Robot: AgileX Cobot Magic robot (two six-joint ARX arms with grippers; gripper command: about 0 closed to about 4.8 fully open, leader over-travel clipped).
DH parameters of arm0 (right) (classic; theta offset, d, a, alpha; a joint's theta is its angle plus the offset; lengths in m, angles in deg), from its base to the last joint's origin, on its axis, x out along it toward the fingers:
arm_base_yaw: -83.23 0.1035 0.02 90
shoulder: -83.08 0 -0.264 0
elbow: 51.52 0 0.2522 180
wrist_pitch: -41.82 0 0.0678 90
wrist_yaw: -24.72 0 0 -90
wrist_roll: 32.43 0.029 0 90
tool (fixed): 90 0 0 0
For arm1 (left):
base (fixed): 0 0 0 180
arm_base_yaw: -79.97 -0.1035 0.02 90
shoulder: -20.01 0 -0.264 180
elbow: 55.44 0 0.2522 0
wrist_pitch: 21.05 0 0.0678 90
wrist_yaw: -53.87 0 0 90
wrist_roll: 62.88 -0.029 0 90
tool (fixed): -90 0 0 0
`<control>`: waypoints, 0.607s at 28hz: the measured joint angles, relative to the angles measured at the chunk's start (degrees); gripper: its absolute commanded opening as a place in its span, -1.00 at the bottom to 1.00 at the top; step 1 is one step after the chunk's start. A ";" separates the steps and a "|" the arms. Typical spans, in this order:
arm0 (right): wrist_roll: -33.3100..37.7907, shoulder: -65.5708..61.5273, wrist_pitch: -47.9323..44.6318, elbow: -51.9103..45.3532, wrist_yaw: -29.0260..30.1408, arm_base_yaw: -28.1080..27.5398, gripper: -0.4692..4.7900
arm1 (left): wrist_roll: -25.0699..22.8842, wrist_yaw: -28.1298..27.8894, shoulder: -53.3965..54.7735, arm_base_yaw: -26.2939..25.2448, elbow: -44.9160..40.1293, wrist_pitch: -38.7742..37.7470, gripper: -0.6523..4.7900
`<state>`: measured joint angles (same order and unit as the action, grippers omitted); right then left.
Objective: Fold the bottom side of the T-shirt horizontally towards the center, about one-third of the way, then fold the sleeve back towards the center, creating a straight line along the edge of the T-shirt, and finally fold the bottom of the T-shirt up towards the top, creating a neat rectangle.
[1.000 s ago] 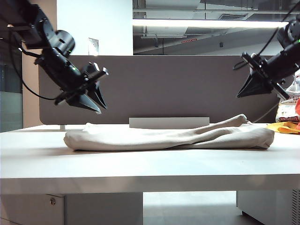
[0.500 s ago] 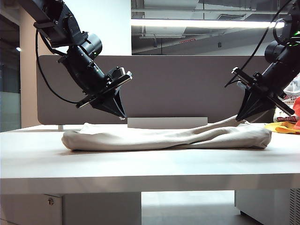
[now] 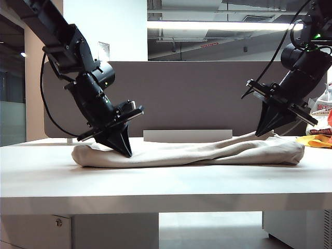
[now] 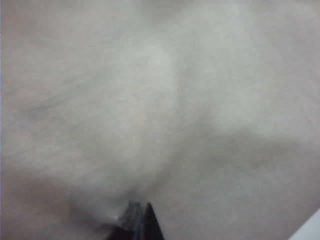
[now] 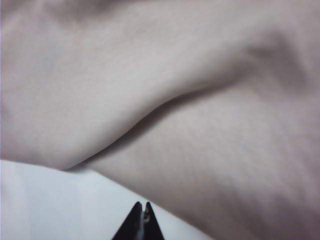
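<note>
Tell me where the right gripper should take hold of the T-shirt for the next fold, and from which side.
Judging by its lie, grip the raised fold edge of the T-shirt at its right end, coming down from above beside the bare table. There the cloth lifts clear. The right gripper is shut, as is the left gripper, so open first.

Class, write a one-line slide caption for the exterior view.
Both shut end effectors, left and right, meet the folded T-shirt.

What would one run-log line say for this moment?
left gripper: shut, tips on T-shirt near its left end | right gripper: shut, at its raised right end | table: shirt lies bunched
</note>
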<state>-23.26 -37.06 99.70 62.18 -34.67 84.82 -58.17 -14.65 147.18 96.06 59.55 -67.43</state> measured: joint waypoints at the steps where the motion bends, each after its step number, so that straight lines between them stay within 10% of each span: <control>1: 0.28 0.00 -0.26 0.00 -0.39 0.00 -0.84 | 0.00 0.00 0.22 0.00 0.00 0.02 -0.78; 17: 1.73 -5.62 -0.87 -0.11 -4.13 0.02 -0.84 | -1.99 -1.40 0.55 0.02 -0.02 -0.46 -0.78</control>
<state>-21.54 -42.67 98.83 62.07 -38.80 84.84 -60.16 -16.05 147.73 96.09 59.53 -67.89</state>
